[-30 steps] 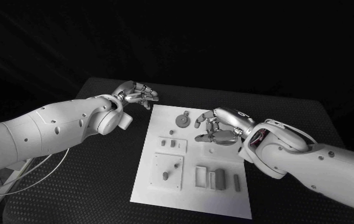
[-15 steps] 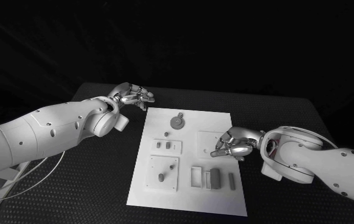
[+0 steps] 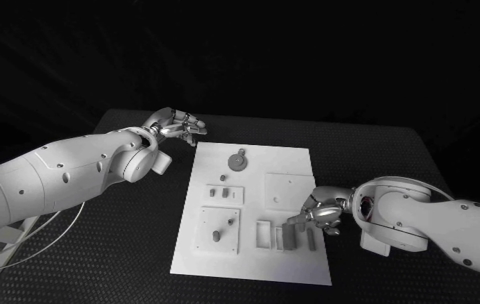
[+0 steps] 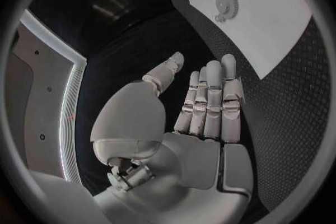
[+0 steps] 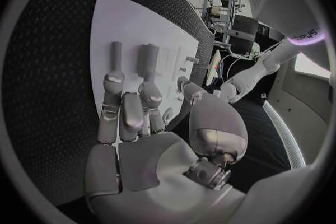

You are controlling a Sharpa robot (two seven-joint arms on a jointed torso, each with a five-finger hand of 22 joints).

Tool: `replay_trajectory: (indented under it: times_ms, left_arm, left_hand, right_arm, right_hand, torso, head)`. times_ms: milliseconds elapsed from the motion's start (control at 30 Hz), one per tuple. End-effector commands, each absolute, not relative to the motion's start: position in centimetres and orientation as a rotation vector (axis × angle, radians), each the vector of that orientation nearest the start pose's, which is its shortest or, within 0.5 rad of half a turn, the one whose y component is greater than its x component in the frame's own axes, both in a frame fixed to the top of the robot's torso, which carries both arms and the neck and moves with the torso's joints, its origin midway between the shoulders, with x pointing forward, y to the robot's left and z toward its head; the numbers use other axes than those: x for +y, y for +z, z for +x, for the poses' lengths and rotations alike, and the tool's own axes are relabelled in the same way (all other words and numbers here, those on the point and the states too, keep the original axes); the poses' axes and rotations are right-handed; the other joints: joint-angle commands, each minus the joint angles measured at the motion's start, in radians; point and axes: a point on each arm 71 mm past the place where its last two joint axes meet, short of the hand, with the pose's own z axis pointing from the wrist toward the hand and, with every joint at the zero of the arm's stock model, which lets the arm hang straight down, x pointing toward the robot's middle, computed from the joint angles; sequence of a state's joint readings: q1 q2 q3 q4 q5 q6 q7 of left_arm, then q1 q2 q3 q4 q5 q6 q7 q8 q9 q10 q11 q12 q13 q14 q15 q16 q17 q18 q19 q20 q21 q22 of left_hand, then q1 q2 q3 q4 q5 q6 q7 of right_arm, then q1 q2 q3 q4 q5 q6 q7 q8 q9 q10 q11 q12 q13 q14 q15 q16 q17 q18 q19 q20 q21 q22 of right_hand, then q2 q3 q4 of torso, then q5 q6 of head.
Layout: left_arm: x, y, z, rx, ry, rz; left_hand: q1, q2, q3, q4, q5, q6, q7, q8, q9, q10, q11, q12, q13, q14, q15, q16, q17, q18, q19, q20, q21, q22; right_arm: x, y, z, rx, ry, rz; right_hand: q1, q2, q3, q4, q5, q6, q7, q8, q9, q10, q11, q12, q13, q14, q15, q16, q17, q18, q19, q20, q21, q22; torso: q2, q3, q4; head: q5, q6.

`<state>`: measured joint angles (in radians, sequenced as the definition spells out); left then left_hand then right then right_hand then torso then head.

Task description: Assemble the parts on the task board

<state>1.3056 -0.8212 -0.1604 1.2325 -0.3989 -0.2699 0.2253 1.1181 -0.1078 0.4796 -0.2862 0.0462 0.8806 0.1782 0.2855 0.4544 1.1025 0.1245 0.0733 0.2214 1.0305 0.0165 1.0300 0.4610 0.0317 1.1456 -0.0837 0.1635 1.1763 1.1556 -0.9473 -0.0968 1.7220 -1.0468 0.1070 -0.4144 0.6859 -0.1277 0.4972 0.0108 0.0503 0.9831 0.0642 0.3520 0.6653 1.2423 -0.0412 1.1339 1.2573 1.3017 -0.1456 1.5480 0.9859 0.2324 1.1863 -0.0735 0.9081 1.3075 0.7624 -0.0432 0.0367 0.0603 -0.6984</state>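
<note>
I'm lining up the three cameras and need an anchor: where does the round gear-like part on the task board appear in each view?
Head view: the gear part lies at the board's far end, nearest the left hand.
Left wrist view: the same part lies on the board beyond the fingertips.
Right wrist view: I cannot make it out.
Shared landmark: the white task board.

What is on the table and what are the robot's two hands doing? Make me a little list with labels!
table: black, with the white task board in the middle
parts: small grey pieces on the board, such as a round gear and two long bars side by side
left hand: holds nothing, fingers out straight, off the board's far left corner
right hand: holds nothing, fingers reach over the long bars
</note>
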Motion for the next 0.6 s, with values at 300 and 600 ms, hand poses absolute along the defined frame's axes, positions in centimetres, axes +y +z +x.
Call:
replay_trajectory:
  times_ms: [300, 600]
  left_arm:
    - [28.5, -18.4, 53.7, 1.604, -1.094, -0.759]
    - [28.4, -18.4, 53.6, 1.607, -1.099, -0.757]
  left_hand:
    - [-0.009, -0.001, -0.007, 0.0, 0.004, -0.007, 0.0, 0.007, -0.001, 0.002, 0.003, 0.004, -0.002, 0.0, -0.001, -0.005, 0.001, 0.034, 0.004, 0.002, -0.004, 0.001]
    - [-0.009, -0.001, -0.008, -0.001, 0.004, -0.007, 0.0, 0.007, -0.001, 0.002, 0.003, 0.004, -0.002, -0.001, -0.001, -0.005, 0.001, 0.034, 0.003, 0.002, -0.005, 0.001]
  right_arm:
    - [-20.3, -26.3, 40.8, 2.464, 0.49, 0.078]
    - [-19.2, -27.7, 40.6, 2.455, 0.488, 0.095]
  right_hand:
    - [-0.009, 0.0, 0.004, 0.009, -0.001, 0.01, 0.008, -0.01, 0.001, 0.01, 0.001, 0.008, 0.001, 0.007, 0.0, 0.006, 0.003, 0.029, 0.0, -0.008, 0.006, 0.021]
    - [-0.011, -0.003, 0.006, 0.008, -0.001, 0.004, 0.011, -0.019, -0.002, 0.009, 0.004, 0.006, 0.0, 0.006, 0.002, 0.004, 0.001, 0.029, -0.001, -0.01, 0.008, 0.021]
  torso:
    - [0.001, -0.0016, 0.0013]
    - [0.002, -0.001, 0.0015]
  head:
    - [-0.007, -0.009]
    - [-0.005, -0.012]
